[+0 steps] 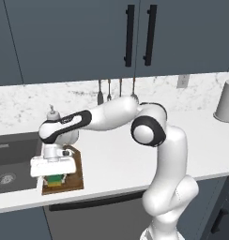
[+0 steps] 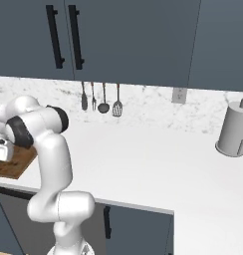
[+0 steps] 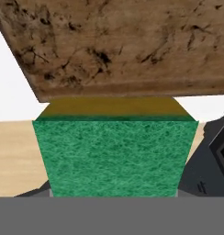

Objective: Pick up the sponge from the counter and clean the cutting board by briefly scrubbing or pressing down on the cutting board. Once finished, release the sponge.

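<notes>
The sponge (image 1: pixel 55 179), green face up, sits clamped in the hand (image 1: pixel 54 177), pressed onto the cutting board (image 1: pixel 75 174) near the tabletop's (image 1: pixel 116 159) front edge, beside the sink (image 1: pixel 13 159).

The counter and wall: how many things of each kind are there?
Hanging utensils: 4
Cutting board: 1
Sponge: 1
Soap bottle: 1
Paper towel roll: 1
Wall outlet: 1
Total: 9

1. Sponge (image 3: pixel 114 153): green scrub face, yellow layer at far end, pressed down onto the board's front edge.
2. Cutting board (image 1: pixel 75 174): dark brown, stain-specked, flat on white counter (image 1: pixel 116 159) beside sink.
</notes>
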Motion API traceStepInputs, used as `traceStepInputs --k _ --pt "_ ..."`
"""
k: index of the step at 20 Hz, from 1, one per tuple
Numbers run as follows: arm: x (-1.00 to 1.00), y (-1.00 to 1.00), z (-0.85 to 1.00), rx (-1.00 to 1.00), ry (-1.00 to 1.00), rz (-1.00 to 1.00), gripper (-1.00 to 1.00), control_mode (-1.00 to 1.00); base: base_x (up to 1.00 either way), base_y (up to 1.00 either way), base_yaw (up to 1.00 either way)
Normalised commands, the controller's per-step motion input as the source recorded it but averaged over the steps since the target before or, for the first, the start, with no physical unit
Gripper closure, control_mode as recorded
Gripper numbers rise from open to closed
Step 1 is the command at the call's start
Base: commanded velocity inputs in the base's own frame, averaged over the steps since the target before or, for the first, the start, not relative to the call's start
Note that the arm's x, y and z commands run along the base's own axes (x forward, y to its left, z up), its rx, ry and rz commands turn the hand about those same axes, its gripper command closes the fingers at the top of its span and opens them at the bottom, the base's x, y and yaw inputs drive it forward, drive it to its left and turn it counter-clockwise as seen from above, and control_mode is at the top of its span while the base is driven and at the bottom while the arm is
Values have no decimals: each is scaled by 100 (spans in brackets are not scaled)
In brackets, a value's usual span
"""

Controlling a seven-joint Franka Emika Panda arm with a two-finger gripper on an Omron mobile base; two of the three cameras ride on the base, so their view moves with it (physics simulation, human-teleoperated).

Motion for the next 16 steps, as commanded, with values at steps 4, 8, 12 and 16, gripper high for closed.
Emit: traceStepInputs --k 4,8,12,16 --pt "-3 16 -12 -2 1 0 100 -100 0 0 0" --pt "0 9 -26 -2 0 0 100 -100 0 0 0" --pt "-4 3 -32 -1 0 0 100 -100 0 0 0" --pt "1 0 -28 0 2 0 100 -100 0 0 0"
